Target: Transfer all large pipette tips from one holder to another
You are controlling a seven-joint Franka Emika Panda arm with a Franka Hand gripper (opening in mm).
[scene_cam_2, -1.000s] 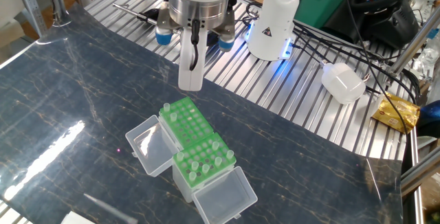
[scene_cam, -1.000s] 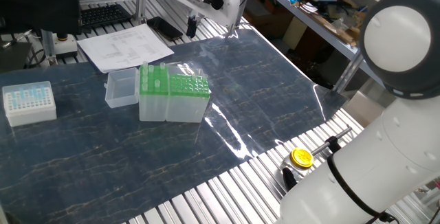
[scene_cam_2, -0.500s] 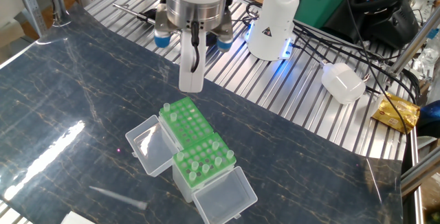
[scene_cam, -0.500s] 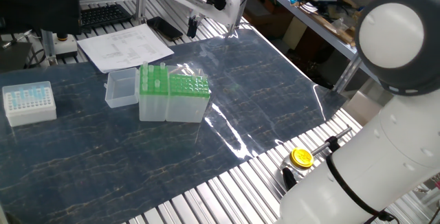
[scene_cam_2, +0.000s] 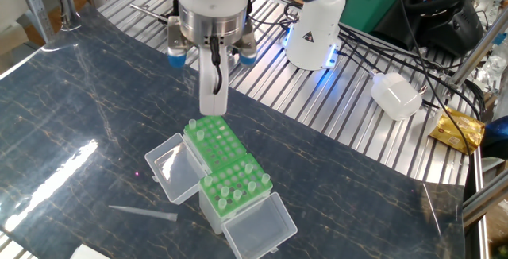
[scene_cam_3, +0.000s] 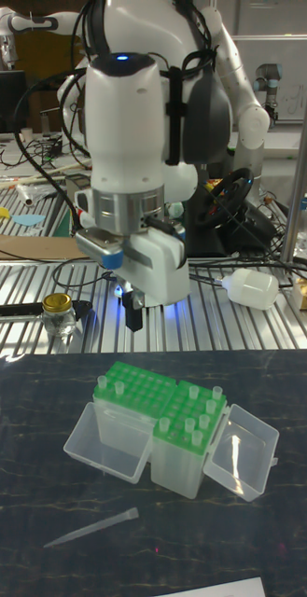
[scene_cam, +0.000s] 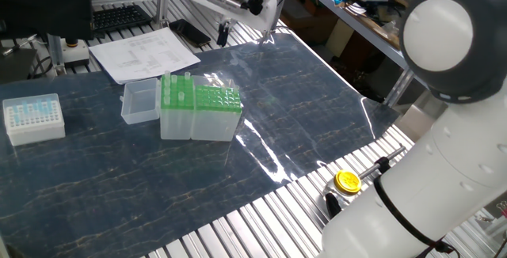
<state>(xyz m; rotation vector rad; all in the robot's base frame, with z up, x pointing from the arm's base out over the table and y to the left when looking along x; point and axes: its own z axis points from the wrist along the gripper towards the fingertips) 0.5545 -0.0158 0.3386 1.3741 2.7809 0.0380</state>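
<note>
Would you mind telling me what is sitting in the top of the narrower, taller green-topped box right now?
Several large pipette tips stand upright in the narrower box, only their collars showing above the green rack. Their tapered lengths are hidden inside. The exact count is hard to tell.

Lighting is bright and even, from overhead. The glossy dark table (scene_cam: 317, 92) carries white glare streaks toward its right edge in one fixed view. Shadows are soft. Focus is acceptable; background in the tall fixed view is slightly soft.
</note>
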